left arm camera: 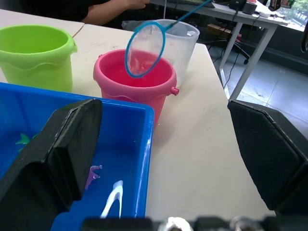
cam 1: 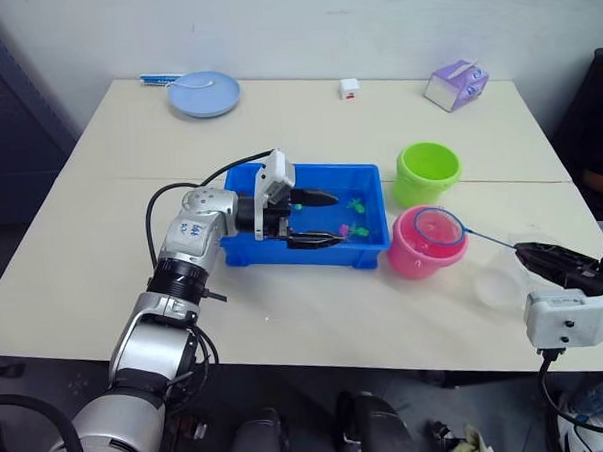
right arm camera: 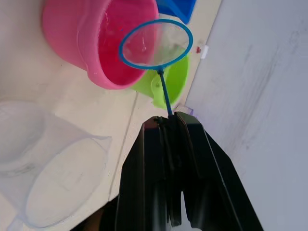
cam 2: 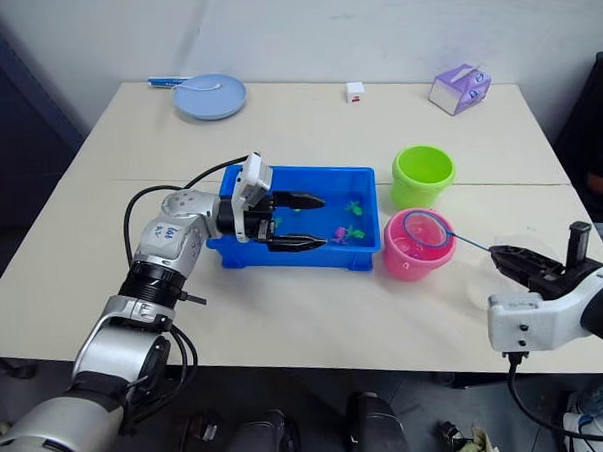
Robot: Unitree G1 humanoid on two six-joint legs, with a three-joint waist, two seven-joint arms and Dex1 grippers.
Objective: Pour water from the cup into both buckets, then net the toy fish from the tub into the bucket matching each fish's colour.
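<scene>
The right end effector [cam 2: 510, 260] pinched the net [cam 2: 429, 228] by its handle, hoop above the pink bucket [cam 2: 413, 258]. The left end effector [cam 2: 301, 222] hung wide open, empty, over the tub [cam 2: 366, 208], where toy fish [cam 2: 349, 232] lay; the cup [cam 1: 504, 277] stood right of the pink bucket.

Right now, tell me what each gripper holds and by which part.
The right gripper holds the small blue net by the end of its thin handle, hoop over the pink bucket. The left gripper is open over the blue tub, holding nothing.
</scene>
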